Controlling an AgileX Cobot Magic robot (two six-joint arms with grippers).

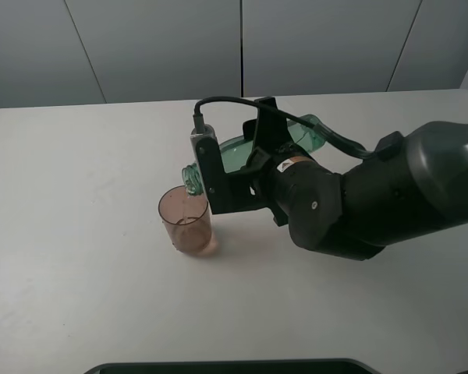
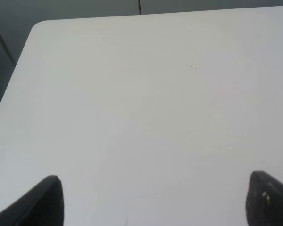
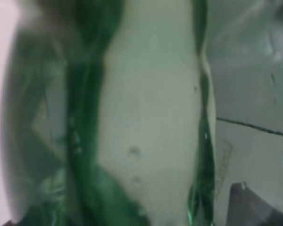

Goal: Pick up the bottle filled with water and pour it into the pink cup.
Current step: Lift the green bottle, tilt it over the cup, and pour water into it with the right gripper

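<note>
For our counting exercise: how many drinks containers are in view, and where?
2. The bottle is held tilted in the right hand, neck over the pink cup, which stands on the table. Others could hide behind the arm.

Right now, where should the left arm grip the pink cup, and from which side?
Probably around the straight wall of the pink cup, from the left of the high view: it stands upright, without handle, and the bottle leans in from the right.

Room left of pink cup [image 1: 186, 222]; right arm [image 1: 374, 202] blocks its right.
</note>
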